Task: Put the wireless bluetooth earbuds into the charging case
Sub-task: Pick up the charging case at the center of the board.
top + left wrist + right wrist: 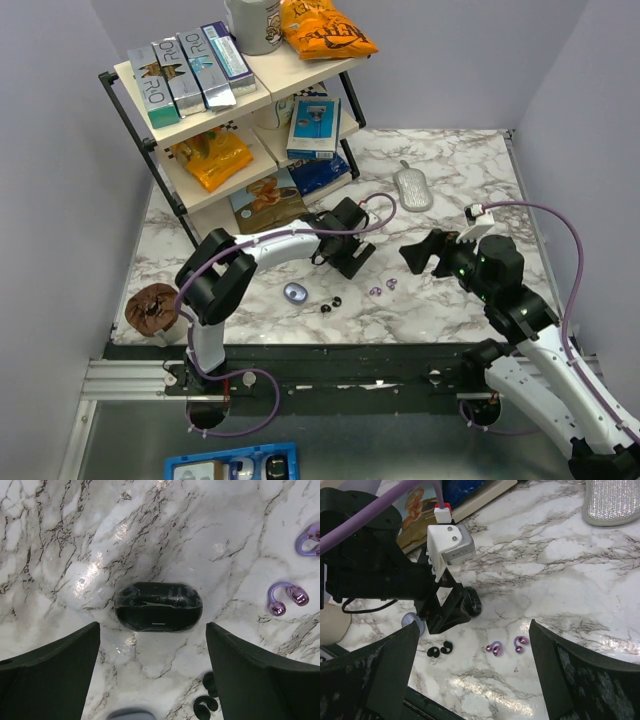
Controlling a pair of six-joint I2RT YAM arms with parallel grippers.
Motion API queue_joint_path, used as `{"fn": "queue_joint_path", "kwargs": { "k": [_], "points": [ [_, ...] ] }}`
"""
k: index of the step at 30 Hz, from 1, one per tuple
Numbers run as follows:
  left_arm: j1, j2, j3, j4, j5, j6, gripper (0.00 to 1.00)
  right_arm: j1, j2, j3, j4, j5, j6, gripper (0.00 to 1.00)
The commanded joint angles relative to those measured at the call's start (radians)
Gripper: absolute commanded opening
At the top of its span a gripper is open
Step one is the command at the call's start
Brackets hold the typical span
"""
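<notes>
Writing: the letters "RO" are showing on 3 of the 4 upright boxes (185, 70) standing in a row on the top level of the shelf rack (152, 143) at the far left; print on the orange bag (325, 28) beside them is too small to read.

Count on the marble table (450, 200): 1 charging case (295, 292), 2 black earbuds (330, 305), 2 purple earbuds (383, 288), 1 glossy black oval object (159, 606).

The charging case is lying near the front edge, left of centre. The black earbuds are lying just right of it, the purple pair further right, all apart from the case and from each other.

The left gripper (345, 255) is hanging over the black oval object, jaws spread wide on either side of it and touching nothing. The right gripper (415, 255) is hovering to the right of the purple pair, jaws likewise spread and gripping nothing
</notes>
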Motion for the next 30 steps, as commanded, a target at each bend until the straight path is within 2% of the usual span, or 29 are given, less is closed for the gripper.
{"fn": "queue_joint_path", "kwargs": {
  "k": [1, 21, 30],
  "points": [
    [0.018, 0.013, -0.019, 0.044, 0.069, 0.001, 0.92, 0.006, -0.016, 0.024, -0.039, -0.019, 0.01, 1.0],
    [0.022, 0.073, 0.001, 0.068, 0.085, 0.008, 0.93, 0.006, -0.028, 0.006, -0.043, -0.005, 0.009, 1.0],
    [0.018, 0.081, -0.006, 0.068, 0.099, 0.013, 0.87, 0.006, -0.041, 0.003, -0.056, 0.005, 0.001, 1.0]
  ]
}}
